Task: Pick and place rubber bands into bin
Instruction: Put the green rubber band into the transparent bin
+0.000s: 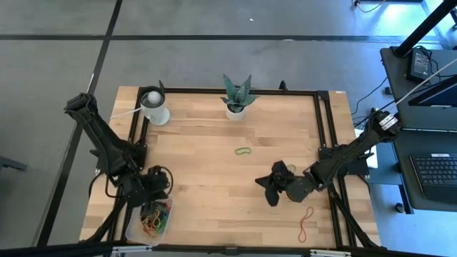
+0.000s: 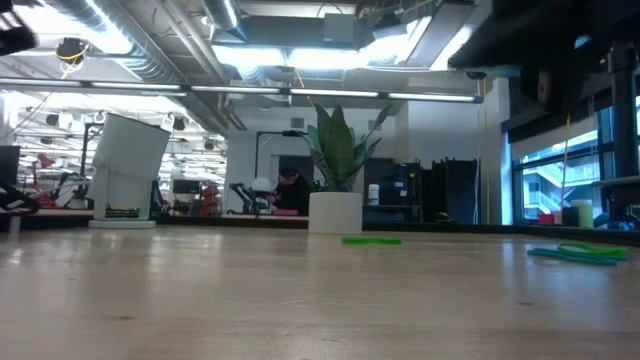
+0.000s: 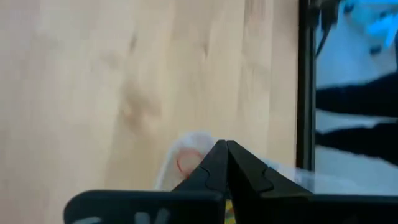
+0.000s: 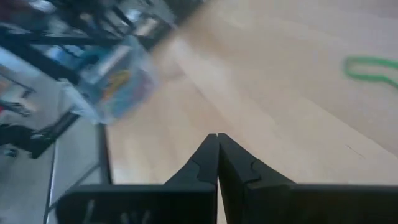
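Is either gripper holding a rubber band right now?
No. Left gripper and right gripper both have jaws shut tip to tip, nothing between them.

Grey floor (image 1: 214, 64), bright ceiling lights (image 2: 300, 55), windows (image 2: 550, 180).

We see the bin (image 1: 131, 227), a small clear tub at the table's front left corner, holding a tangle of red, orange, yellow and green rubber bands (image 1: 155, 216). A green band (image 1: 244, 150) lies flat mid-table; a red band (image 1: 305, 222) lies near the front right edge.
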You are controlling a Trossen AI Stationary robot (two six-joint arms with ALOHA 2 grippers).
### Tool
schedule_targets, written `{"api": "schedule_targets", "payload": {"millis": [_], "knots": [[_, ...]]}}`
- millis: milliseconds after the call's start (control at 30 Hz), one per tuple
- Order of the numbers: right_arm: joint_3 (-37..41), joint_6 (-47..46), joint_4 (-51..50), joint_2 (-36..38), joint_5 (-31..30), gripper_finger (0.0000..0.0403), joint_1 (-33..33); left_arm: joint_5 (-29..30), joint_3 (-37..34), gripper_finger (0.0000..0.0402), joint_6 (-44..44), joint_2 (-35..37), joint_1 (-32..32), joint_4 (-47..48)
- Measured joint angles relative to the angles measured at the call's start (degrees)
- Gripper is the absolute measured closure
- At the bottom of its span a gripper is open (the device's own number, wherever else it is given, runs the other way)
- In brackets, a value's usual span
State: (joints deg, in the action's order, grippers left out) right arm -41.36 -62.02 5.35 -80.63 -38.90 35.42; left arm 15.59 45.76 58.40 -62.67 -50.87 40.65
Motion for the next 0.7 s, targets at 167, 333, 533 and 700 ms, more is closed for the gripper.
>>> {"api": "schedule_targets", "payload": {"millis": [167, 333, 533, 700], "knots": [[0.00, -3.73, -14.07, 2.46, 15.37, 0.0400, -7.42, 4.66, 0.00, 0.0400, -6.58, 1.94, 4.34, -4.61], [0.00, 2.63, -27.69, 6.37, 26.04, 0.0399, -15.94, 7.47, 0.00, 0.0399, -17.82, 2.16, 10.49, -13.66], [-0.02, 12.37, -42.17, 11.02, 36.56, 0.0396, -25.38, 10.67, 0.02, 0.0399, -25.57, 2.09, 19.75, -22.82], [-0.02, 20.78, -54.64, 11.48, 44.57, 0.0378, -29.05, 13.31, 0.02, 0.0398, -29.71, 2.09, 26.91, -27.55]]}}
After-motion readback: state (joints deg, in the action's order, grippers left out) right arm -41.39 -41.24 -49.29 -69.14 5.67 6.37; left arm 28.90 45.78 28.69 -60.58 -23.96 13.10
